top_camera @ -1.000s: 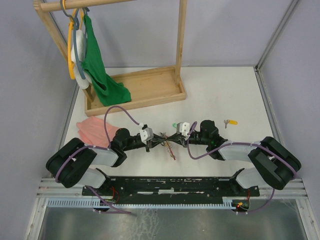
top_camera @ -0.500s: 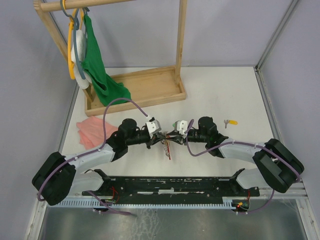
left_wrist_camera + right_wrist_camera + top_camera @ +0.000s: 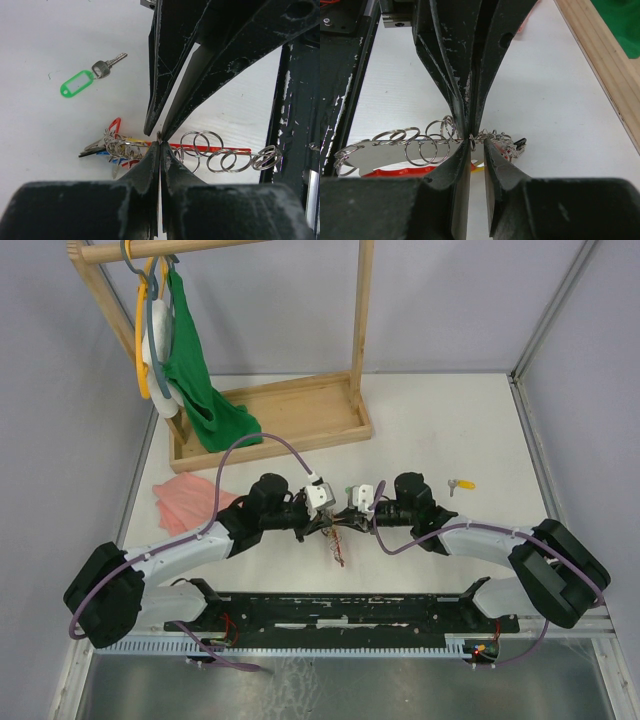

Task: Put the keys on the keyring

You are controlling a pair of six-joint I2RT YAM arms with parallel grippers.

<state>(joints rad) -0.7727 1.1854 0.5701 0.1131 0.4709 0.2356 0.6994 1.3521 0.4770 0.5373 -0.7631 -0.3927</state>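
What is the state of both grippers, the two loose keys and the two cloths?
Left gripper: shut on the chain of silver metal keyrings.
Right gripper: slightly open, jaws astride that chain.
Silver key with green plastic tag: loose on the white table.
Silver key with yellow plastic tag: loose on the table.
Green cloth garment: hanging on the wooden rack.
Pink cloth: crumpled on the table.

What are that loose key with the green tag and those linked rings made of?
Key: looks like bare silver metal, dully shiny. Its tag: probably plastic, bright green rim with a pale window. Rings: thin polished steel-like wire, glinting; exact metal unclear.
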